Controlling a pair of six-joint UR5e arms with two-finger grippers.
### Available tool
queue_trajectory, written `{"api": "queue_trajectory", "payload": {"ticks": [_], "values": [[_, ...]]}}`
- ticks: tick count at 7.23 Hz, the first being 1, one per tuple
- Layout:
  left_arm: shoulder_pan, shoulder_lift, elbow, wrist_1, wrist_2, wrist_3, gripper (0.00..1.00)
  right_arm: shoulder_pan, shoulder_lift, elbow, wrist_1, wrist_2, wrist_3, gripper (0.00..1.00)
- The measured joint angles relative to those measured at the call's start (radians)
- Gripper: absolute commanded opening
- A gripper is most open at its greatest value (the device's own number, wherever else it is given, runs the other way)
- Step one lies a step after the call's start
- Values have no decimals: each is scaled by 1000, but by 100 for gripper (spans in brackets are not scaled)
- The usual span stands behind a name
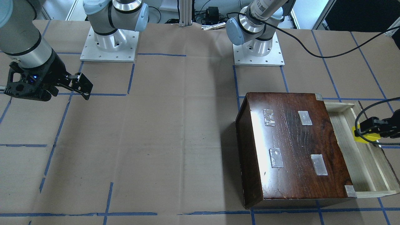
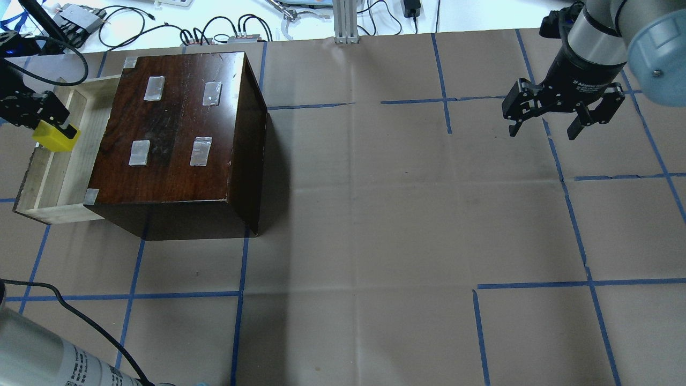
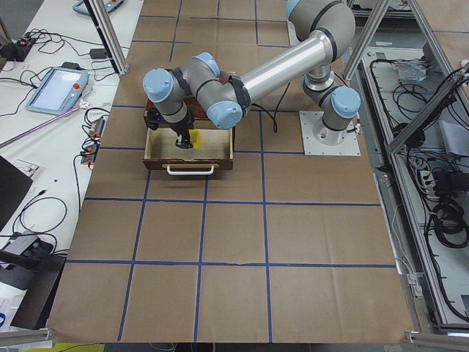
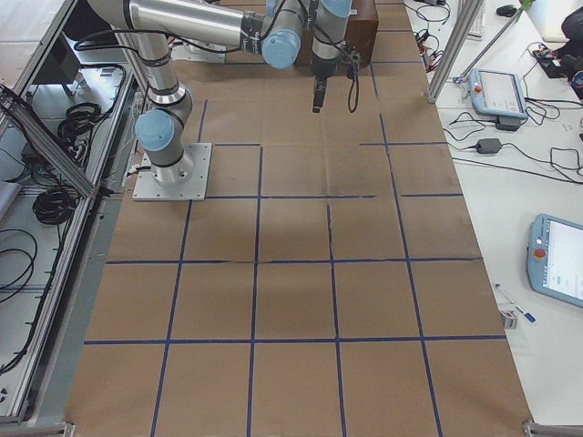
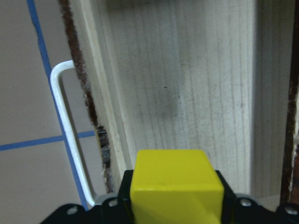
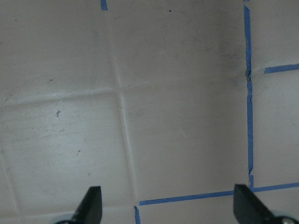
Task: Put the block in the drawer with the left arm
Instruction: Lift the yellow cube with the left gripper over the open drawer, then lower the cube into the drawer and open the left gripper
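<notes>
The yellow block (image 2: 55,138) is held in my left gripper (image 2: 48,128), which is shut on it above the open pale-wood drawer (image 2: 45,185). The drawer is pulled out of the dark-brown box (image 2: 171,128). In the left wrist view the block (image 5: 175,186) hangs over the drawer's bare floor (image 5: 187,93), with the white handle (image 5: 65,135) at the left. In the front view the block (image 1: 365,137) sits over the drawer (image 1: 359,162) at the right edge. My right gripper (image 2: 544,128) is open and empty, far from the box above the table.
The brown paper table (image 2: 375,214) carries a grid of blue tape lines. Cables and small devices (image 2: 214,32) lie beyond its far edge. The two arm bases (image 1: 109,43) stand on plates at the robot's side.
</notes>
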Motion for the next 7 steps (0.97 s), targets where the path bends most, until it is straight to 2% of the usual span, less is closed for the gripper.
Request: {"api": "queue_trajectory", "payload": {"ticks": [2,4,5,6,7], "values": [[-9,-10,-43,37,3,-40,1,0,0,0,0,0,0,100],[-10,-42,-34,47,5,-52,11,0,0,-1,0,0,-1,100],[-11,-53,-32,52,4,-64,28,0,0,-1,0,0,-1,100],[-12,-59,-33,62,3,-77,39,0,0,-1,0,0,-1,100],[-13,-63,-34,74,2,-83,56,0,0,-1,0,0,-1,100]]}}
